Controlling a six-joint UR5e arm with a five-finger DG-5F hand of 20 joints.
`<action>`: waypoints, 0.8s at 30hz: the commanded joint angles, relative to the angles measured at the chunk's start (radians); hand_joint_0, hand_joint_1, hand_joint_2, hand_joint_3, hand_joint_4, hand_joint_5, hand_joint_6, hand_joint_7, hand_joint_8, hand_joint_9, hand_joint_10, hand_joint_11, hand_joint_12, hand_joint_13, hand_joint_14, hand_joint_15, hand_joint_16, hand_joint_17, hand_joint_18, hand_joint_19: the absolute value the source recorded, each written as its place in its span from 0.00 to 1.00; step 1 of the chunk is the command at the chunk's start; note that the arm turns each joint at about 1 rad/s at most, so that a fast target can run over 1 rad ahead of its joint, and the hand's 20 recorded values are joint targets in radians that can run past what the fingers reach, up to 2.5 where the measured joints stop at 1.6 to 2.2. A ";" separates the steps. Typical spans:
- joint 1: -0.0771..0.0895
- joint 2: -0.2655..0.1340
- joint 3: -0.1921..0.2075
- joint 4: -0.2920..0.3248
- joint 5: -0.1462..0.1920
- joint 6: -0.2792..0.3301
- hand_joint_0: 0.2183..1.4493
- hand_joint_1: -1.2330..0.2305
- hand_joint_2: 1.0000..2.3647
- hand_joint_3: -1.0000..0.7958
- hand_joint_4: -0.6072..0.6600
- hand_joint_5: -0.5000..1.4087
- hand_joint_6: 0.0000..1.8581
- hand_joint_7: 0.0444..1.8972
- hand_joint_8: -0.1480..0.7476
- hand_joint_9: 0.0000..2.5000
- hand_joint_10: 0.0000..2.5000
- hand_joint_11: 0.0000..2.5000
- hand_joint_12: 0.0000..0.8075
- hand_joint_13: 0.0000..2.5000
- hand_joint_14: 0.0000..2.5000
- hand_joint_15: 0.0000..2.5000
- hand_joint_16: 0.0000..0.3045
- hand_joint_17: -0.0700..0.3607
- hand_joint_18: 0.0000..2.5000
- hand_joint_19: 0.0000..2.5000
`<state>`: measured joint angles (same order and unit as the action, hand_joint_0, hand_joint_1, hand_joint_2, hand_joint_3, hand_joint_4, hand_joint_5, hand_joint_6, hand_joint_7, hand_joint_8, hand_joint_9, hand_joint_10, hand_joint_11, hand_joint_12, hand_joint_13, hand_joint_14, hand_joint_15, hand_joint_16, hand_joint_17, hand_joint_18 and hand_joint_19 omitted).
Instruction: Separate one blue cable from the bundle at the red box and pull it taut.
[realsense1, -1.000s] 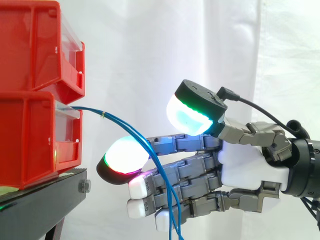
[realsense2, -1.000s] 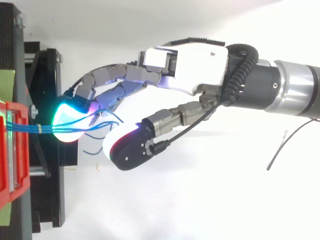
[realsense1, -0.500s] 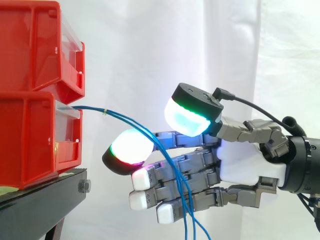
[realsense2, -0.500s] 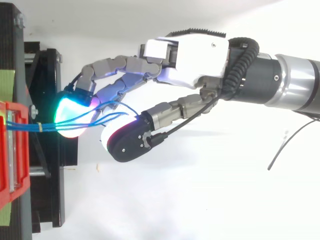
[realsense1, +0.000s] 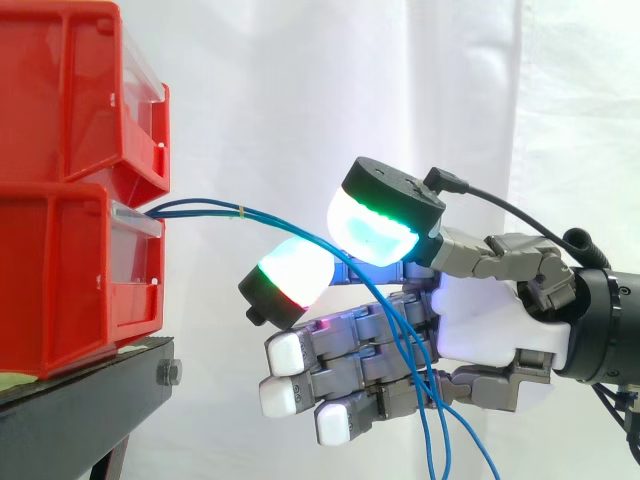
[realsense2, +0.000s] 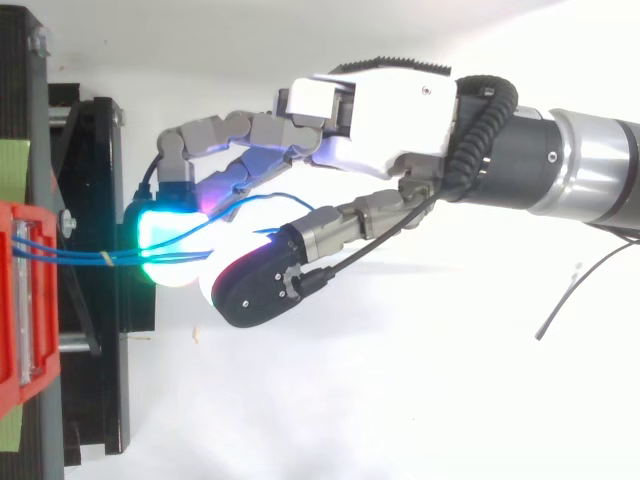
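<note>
Where two red plastic bins (realsense1: 60, 280) sit stacked on a black metal stand (realsense1: 90, 395) at the left, thin blue cables (realsense1: 225, 209) emerge from the clear front of the lower bin. Bound by a small yellow tie (realsense1: 240, 211) near the bin, they arc rightward against a white curtain (realsense1: 300, 100). They pass between two glowing pads of the grey-and-white robot hand (realsense1: 490, 320), which reaches in from the right. A white-and-green thumb pad (realsense1: 375, 230) above and a curled fingertip pad (realsense1: 292, 272) below, white with a green and red rim, pinch the cables. Past the pinch, the strands hang slack across the remaining fingers, which lie straight and close together, white tips toward the bins. From above, the pinch sits just beside the stand's edge.
</note>
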<state>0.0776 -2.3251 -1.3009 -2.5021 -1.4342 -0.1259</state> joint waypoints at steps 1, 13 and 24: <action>0.001 0.000 0.000 -0.001 0.000 0.000 0.31 0.44 0.01 0.34 0.62 0.17 0.30 0.70 0.50 0.28 0.01 0.25 0.42 0.27 0.01 0.15 0.16 0.41 0.26 0.27; -0.002 0.001 0.002 -0.003 -0.003 0.002 0.32 0.50 0.01 0.33 0.63 0.18 0.32 0.70 0.51 0.30 0.01 0.26 0.43 0.30 0.01 0.16 0.16 0.42 0.28 0.28; -0.006 0.000 0.012 -0.014 -0.003 0.003 0.34 0.38 0.02 0.48 0.62 0.15 0.39 0.64 0.51 0.30 0.01 0.28 0.43 0.30 0.01 0.16 0.16 0.42 0.31 0.28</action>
<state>0.0732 -2.3248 -1.2889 -2.5143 -1.4377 -0.1228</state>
